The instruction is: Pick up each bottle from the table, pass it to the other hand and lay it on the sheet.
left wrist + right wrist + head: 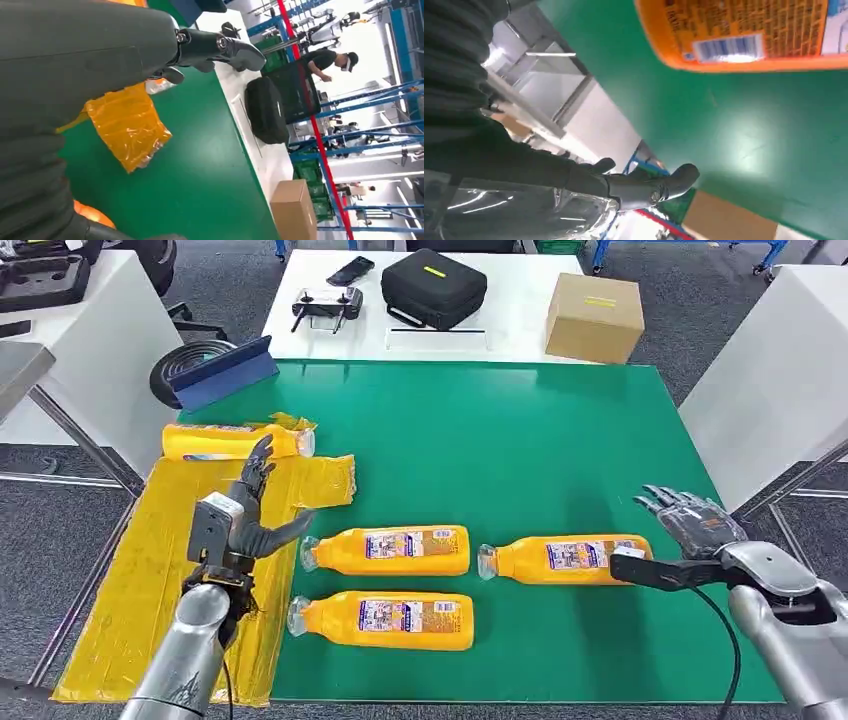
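Green table [560,460], yellow sheet [150,570] under left hand [240,520]; one bottle [235,441] on it just beyond the spread, empty fingers. Right hand [690,520] spread, empty, beside nearest bottle [565,558].

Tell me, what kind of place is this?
Probably a workshop or robot test hall: blue metal racking behind a person at work, white worktables holding a black zip case and a brown cardboard box.

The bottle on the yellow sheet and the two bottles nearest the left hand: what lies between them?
In the head view, the left hand and a flap of the yellow sheet.
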Available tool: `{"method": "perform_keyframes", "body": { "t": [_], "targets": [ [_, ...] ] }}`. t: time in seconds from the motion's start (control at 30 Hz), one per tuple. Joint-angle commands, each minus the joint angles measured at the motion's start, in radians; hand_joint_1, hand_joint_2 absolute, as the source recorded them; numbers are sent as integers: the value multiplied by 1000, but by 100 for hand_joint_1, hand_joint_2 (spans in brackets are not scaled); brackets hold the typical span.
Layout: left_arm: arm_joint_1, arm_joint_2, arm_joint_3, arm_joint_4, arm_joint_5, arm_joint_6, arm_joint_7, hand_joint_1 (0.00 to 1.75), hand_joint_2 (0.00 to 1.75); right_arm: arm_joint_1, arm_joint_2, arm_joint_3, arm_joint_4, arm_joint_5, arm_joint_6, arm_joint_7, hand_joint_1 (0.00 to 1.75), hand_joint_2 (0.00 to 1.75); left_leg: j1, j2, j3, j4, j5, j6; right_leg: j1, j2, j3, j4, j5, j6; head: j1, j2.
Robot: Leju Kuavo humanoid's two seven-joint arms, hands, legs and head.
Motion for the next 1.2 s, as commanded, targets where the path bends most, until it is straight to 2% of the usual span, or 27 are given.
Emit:
{"method": "perform_keyframes", "body": {
  "t": [0.03, 0.27, 0.63, 0.83, 1.2],
  "targets": [
    [-66, 1, -26, 108, 4, 1, 7, 0, 175, -111, 151, 133, 301, 27, -65, -6, 0, 175, 2, 3, 5, -2, -1, -5, 2, 3, 5, -3, 0, -3, 0, 0],
    [-79, -6, -20, 109, 3, 4, 10, 0, 175, -135, 209, 164, 383, 35, -93, -8, 0, 175, 2, 2, 2, -1, -1, -3, 2, 2, 2, -1, 1, -2, 0, 0],
    [-67, 0, -16, 114, 3, 2, 9, 0, 175, -150, 213, 203, 438, 48, -95, -21, 0, 175, 2, 3, 5, -1, 0, -4, 2, 2, 4, -2, 1, -2, 0, 0],
    [-47, 5, -17, 110, 7, 12, 8, 0, 175, -191, 231, 274, 499, 73, -125, -28, 0, 175, 2, 4, 8, -1, 0, -4, 2, 2, 7, -2, 1, -2, 0, 0],
    [-41, 0, -6, 91, 8, 19, 10, 0, 175, -176, 246, 327, 490, 121, -170, -6, 0, 175, 4, 4, 16, -2, 0, -5, 3, 4, 14, -3, 2, -3, 0, 0]
  ]
}}
